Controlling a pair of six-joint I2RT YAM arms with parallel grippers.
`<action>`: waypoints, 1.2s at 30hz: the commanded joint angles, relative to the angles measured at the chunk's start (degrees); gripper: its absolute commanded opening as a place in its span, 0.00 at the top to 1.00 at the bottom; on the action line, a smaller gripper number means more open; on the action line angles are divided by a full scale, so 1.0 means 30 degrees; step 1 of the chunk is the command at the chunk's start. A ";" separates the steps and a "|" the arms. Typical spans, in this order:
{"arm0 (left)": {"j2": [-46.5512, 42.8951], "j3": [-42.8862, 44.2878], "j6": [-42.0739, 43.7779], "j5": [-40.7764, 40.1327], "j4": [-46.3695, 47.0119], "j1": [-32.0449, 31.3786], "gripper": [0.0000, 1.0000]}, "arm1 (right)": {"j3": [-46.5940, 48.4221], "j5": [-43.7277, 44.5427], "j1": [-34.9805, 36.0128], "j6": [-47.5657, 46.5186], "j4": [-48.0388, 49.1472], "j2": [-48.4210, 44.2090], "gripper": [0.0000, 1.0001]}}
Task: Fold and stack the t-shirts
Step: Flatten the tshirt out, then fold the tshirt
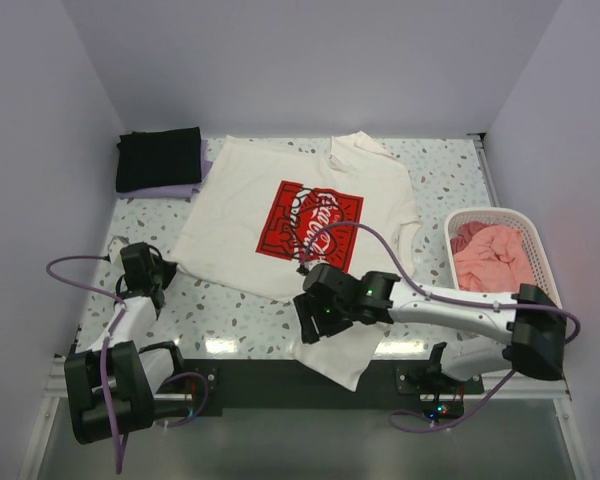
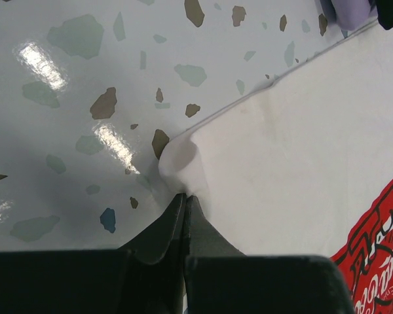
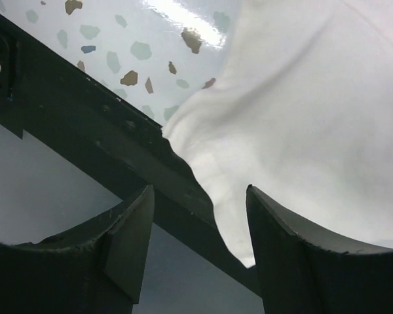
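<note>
Speckled table (image 1: 230,312), red-printed cream t-shirt (image 1: 242,200)

White basket (image 1: 488,213) on right of speckled table (image 1: 448,182)

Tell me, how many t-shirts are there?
4: a cream-white one spread mid-table, a black one folded atop a lavender one at the far left corner, a pink one crumpled in the basket, which may hide more.
</note>
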 commanded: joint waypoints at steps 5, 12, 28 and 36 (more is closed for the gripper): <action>-0.0411 -0.0128 -0.0152 0.0013 0.1306 -0.0073 1.00 | -0.3887 0.3061 0.0173 0.0795 -0.2352 -0.3825 0.37; -0.0382 -0.0304 -0.0093 0.0013 0.1278 -0.0044 1.00 | -0.4744 0.5255 0.2192 0.1792 -0.1796 -0.4151 0.30; -0.0382 -0.0158 0.0054 -0.0280 0.1014 -0.0074 1.00 | -0.4363 0.7894 0.7555 0.3873 -0.0390 -0.1749 0.33; -0.0323 -0.0070 0.0054 -0.0367 0.0926 -0.0161 1.00 | -0.5007 0.7251 0.7732 0.4312 0.0550 -0.1308 0.48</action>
